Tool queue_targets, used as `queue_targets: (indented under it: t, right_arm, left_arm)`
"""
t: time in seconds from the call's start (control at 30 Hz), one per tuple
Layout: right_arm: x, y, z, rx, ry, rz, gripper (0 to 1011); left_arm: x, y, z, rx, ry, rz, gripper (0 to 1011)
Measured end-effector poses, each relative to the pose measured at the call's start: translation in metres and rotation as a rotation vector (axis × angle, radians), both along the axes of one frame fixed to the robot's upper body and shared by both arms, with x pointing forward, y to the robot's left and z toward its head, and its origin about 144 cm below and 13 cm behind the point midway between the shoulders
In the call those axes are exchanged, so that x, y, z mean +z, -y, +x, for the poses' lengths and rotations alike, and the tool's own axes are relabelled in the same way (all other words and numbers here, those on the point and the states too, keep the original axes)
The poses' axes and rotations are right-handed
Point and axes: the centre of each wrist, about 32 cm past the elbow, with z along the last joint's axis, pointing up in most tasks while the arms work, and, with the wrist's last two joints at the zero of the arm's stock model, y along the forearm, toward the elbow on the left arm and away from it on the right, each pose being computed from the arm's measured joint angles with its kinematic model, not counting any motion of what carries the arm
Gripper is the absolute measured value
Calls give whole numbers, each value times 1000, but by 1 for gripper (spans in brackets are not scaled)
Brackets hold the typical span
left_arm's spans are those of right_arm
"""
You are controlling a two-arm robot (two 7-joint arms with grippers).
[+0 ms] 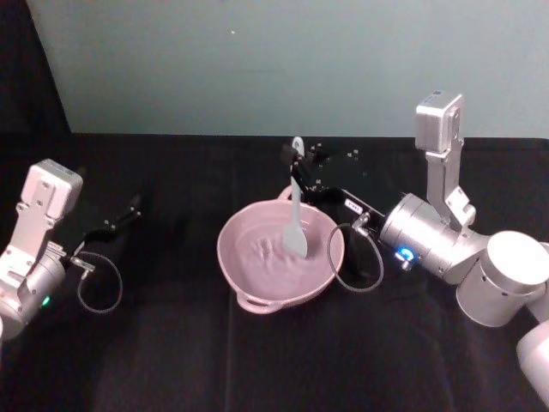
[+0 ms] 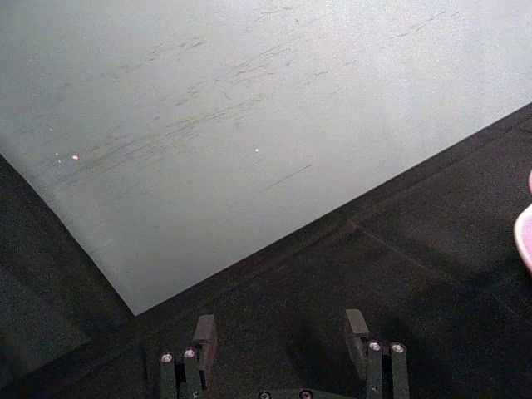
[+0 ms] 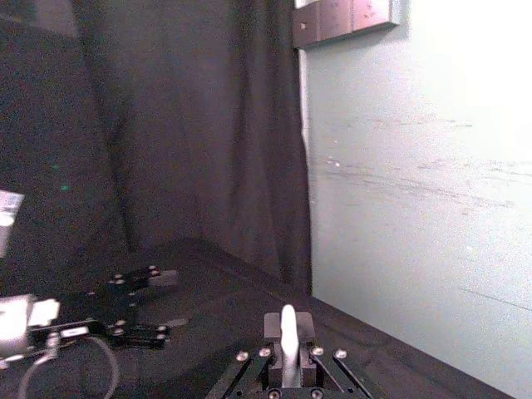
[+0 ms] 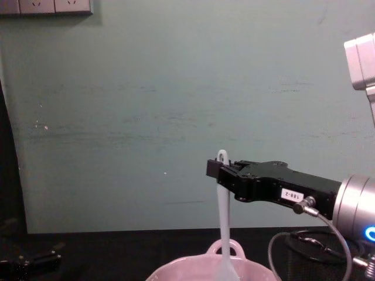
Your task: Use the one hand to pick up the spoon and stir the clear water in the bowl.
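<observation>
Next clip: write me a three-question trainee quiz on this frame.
1. Which gripper holds the spoon?
2. True or false: the spoon's head is down inside the bowl.
3. Fill in: the left gripper, off to the side of the bowl, has its jaws ____.
Key: 1 the right gripper; 2 true; 3 open.

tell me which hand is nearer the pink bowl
Right. The right hand is over the far rim of the bowl, shut on the spoon that stands in it. The left hand is open, well off to its left, apart from it.
</observation>
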Motion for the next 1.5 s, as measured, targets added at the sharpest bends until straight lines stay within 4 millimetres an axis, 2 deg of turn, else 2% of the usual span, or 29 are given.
queue_targets:
  t: [0.23, 0.43, 0.67, 0.83, 1.07, 1.2, 1.5]
  right_arm:
    - [-2, -12, -10, 36, -3, 12, 110]
    - [-5, -24, -10, 65, -14, 27, 110]
    - [-7, -41, 3, 85, -17, 46, 110]
    - [-7, -45, 16, 76, -15, 49, 110]
    - [-6, -35, 33, 29, -18, 41, 110]
    - [-6, -26, 36, -3, -19, 40, 110]
    - [-4, -4, 22, -49, -12, 32, 110]
  left_arm:
    - [0, 0, 0, 0, 0, 0, 1011]
    - [0, 0, 0, 0, 0, 0, 1011]
    - [0, 0, 0, 0, 0, 0, 1011]
    - [0, 0, 0, 0, 0, 0, 1011]
    - [0, 0, 0, 0, 0, 0, 1011]
    - [0, 0, 0, 0, 0, 0, 1011]
    - [0, 0, 0, 0, 0, 0, 1011]
